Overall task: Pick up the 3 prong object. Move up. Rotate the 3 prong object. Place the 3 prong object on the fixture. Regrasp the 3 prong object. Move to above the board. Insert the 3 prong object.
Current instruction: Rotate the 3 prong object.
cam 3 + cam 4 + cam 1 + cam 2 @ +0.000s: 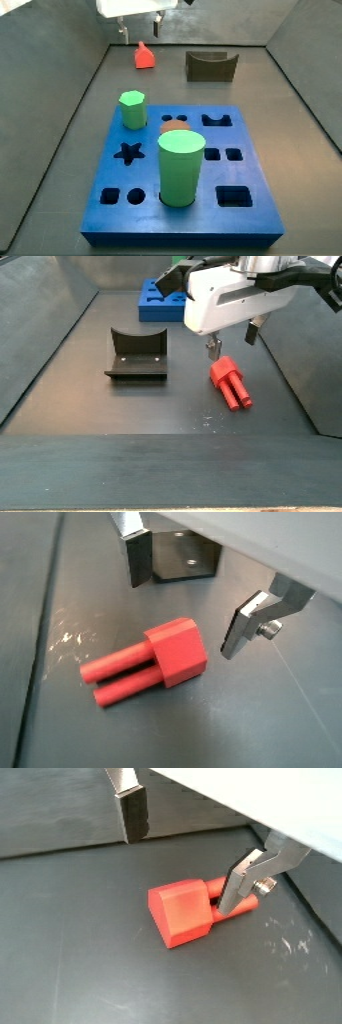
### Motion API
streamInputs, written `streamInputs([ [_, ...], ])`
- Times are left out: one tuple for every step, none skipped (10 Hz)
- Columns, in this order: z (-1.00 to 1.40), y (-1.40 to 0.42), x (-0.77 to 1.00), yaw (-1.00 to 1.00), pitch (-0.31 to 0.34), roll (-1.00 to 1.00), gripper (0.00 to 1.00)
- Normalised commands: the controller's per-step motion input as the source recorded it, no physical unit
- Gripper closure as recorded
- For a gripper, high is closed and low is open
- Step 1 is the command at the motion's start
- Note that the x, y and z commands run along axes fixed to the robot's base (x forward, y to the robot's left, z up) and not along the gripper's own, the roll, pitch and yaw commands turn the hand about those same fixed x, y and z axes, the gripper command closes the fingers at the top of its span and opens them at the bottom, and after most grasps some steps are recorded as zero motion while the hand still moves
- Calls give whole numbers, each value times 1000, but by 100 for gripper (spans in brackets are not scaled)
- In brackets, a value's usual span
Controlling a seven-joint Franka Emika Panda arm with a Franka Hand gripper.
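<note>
The 3 prong object (231,383) lies flat on the dark worktop (120,416), free of any grip. The gripper (214,349) hangs just above it with its fingers spread apart and nothing between them. In a side view the gripper is at about 11 o'clock from the red piece, close over its block end. In a wrist view one finger (242,881) stands just in front of the prongs, partly hiding them, while the other finger (131,810) is well clear of the piece on the far side. Whether that near finger touches the piece I cannot tell.

The piece is a squarish red block with round prongs running out of one face. Its long axis lies level along the worktop. In a side view the block end points toward 11 o'clock and the prong tips toward 5 o'clock. In a wrist view (147,662) two prongs show side by side, pointing toward 8 o'clock; a third cannot be made out.

The fixture (136,354) stands at about 9 o'clock from the piece, well apart. The board (183,180) lies farther off, carrying a green hexagonal peg (132,109) and a big green cylinder (181,167).
</note>
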Motion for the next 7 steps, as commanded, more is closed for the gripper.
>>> streamInputs([
  [-57, 0, 33, 1000, 0, -1, 0],
  [-55, 0, 34, 1000, -1, -1, 0],
  [-54, -1, 34, 1000, -1, -1, 0],
  [-54, -1, 34, 1000, -1, -1, 0],
  [-53, -1, 34, 1000, -1, -1, 0],
  [-53, -1, 34, 1000, -1, -1, 0],
  [-53, 0, 34, 1000, -1, -2, 0],
])
